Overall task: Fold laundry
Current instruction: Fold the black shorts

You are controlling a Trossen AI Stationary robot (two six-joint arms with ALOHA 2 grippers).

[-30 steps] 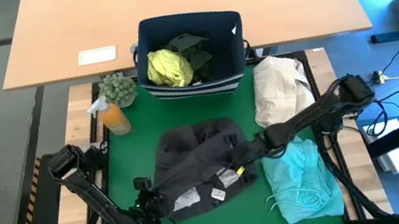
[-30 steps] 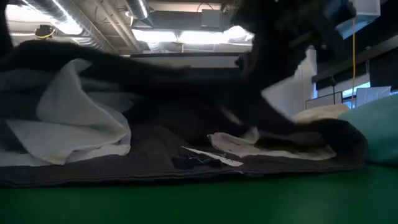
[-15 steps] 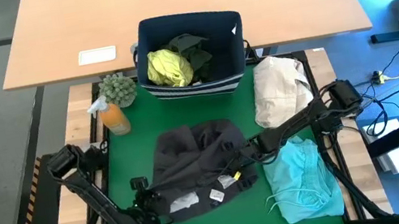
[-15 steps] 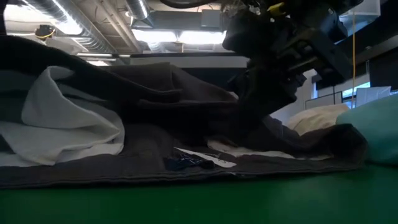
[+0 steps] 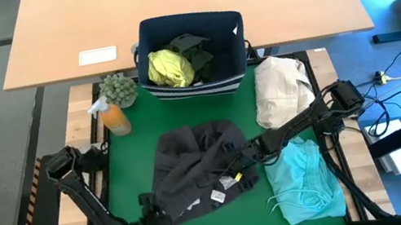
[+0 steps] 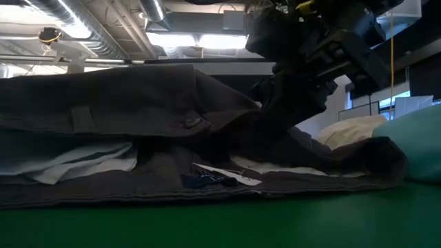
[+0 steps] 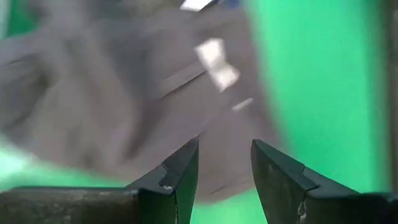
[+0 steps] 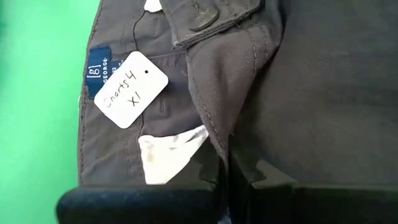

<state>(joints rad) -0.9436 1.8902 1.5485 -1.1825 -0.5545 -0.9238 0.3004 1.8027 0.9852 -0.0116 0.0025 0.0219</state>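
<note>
Crumpled grey shorts (image 5: pixel 198 171), waistband toward front edge; right claw (image 5: pixel 235 158) pinching fold.

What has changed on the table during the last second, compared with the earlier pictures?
The left gripper let go of the grey shorts and drew back toward the table's near edge, its fingers now apart with nothing between them. The shorts' lifted edge dropped over the white pocket lining. The right gripper shifted slightly and stays shut on the shorts. The bin, turquoise garment and cream bundle did not move.
</note>
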